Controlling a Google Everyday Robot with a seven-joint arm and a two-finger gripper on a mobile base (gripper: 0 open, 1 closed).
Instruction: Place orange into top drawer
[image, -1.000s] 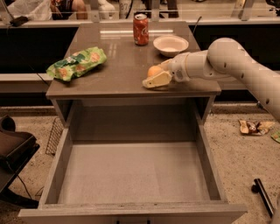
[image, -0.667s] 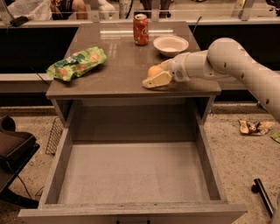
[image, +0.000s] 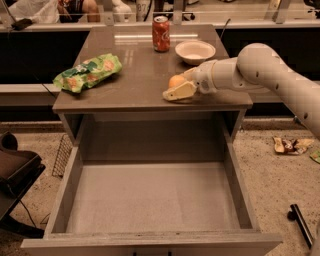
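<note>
a: where is the orange (image: 176, 80)?

b: on the tabletop (image: 135, 82), close to the front edge and right of the middle. it sits on the surface, not lifted.

a: and the gripper (image: 171, 87)?

b: right at the fruit. the pale arm (image: 260, 65) reaches in from the right, low over the tabletop, and the gripper ends at the orange.

a: how do the jaws stand?

b: clamped on the orange. the near jaw lies along the fruit's front side, touching it, with its tip pointing left toward the tabletop's edge. the far jaw is mostly hidden behind the fruit. the orange's top half shows above the near jaw.

a: so the orange is between them?

b: yes, between the two, toward their tips.

a: the top drawer (image: 150, 239)?

b: pulled fully out below the tabletop, toward the camera. its grey floor shows from wall to wall, and the orange is above and behind it, not inside.

a: what else is up there?

b: a white bowl (image: 195, 51) just behind the gripper, apart from it. a red soda can (image: 161, 34) stands upright to the bowl's left, near the back. a green chip bag (image: 88, 72) lies at the left side, well apart from the orange.
</note>
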